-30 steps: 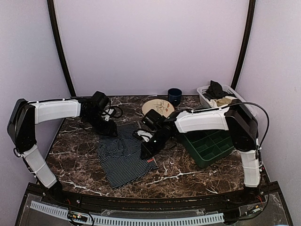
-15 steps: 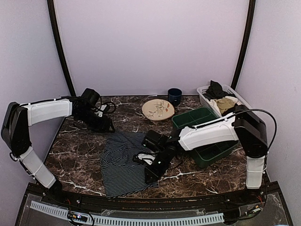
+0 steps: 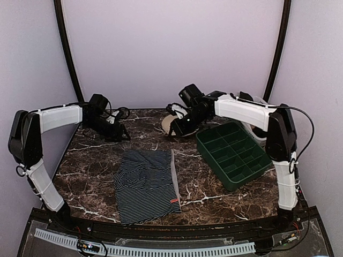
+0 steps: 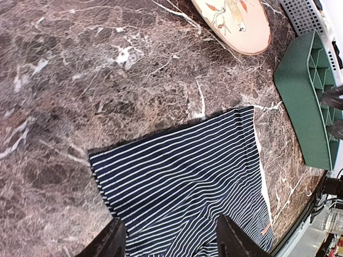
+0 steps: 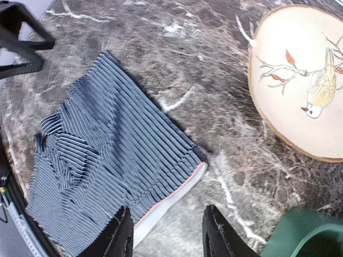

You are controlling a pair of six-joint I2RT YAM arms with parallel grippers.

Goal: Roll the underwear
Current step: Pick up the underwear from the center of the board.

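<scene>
The underwear (image 3: 146,184), a soft dark navy garment with thin white pinstripes, lies spread out on the near middle of the dark brown marble counter (image 3: 88,160), unrolled and touched by neither arm. Its light grey waistband (image 3: 174,179) runs along its right edge, from near to far, with a small red mark (image 3: 172,201) at the near end. The left half of the cloth is rumpled into soft folds, while the part beside the waistband lies smoother.

To the right of it, well apart from the waistband, sits a dark green plastic tray (image 3: 236,155) divided into many small compartments, set at an angle to the counter's edge.

Farther back, the white-shelled left arm (image 3: 59,119) reaches over the far left of the counter. The left jaws stand spread wide, grasping nothing; the wrist view looks down between them at the striped cloth below. The right arm (image 3: 244,110) stretches across above the green tray to the far middle. The right jaws are likewise parted and hold nothing, hanging above bare counter between the garment's far corner and a round cream plate (image 5: 300,80) painted with a bird on a branch. Beyond the tray, a white perforated basket (image 4: 303,13) shows at the far right.
</scene>
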